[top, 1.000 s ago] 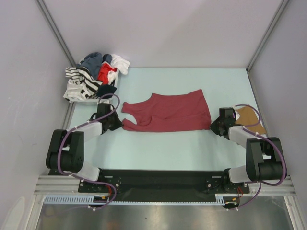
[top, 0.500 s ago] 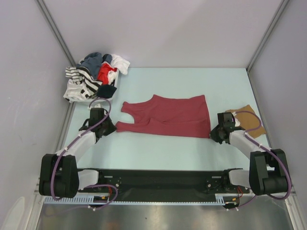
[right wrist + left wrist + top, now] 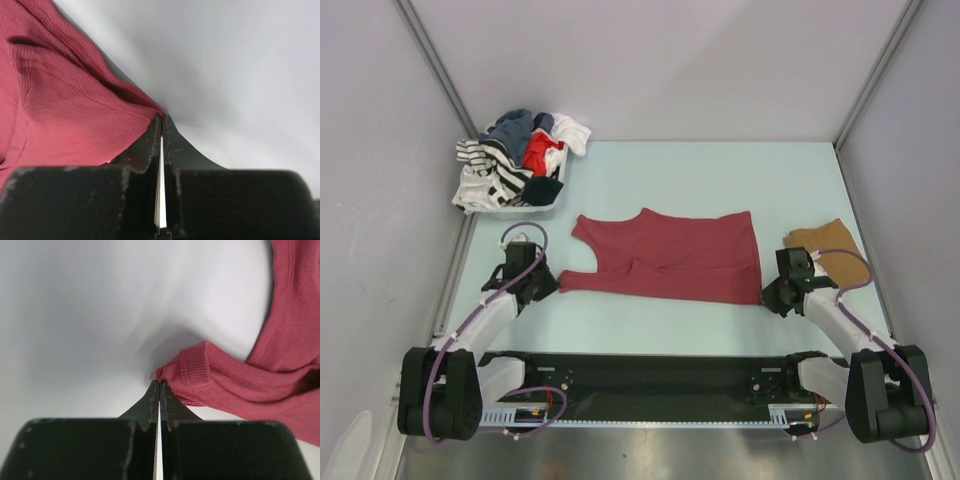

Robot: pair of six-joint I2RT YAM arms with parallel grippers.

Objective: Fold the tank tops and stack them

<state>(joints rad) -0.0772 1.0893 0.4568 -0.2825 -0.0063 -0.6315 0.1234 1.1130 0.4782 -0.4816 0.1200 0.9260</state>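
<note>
The dark red tank top [image 3: 670, 262] lies spread across the middle of the table, straps to the left and hem to the right. My left gripper [image 3: 552, 285] is shut on the end of the near shoulder strap; in the left wrist view the ribbed strap [image 3: 200, 372] bunches right at the closed tips [image 3: 160, 383]. My right gripper [image 3: 767, 293] is shut on the near hem corner, and the right wrist view has the red cloth [image 3: 65, 100] running into its closed tips [image 3: 162, 118]. A tan-brown tank top [image 3: 828, 243] lies folded just behind the right gripper.
A white basket [image 3: 545, 205] heaped with mixed clothes [image 3: 515, 160] stands at the back left, just beyond the left arm. Grey walls enclose the table on the left, back and right. The black base rail [image 3: 640, 375] runs along the near edge.
Both arms have drawn back toward the near edge, pulling the red tank top nearer and stretching it flatter. Both grippers stayed shut on the cloth.
</note>
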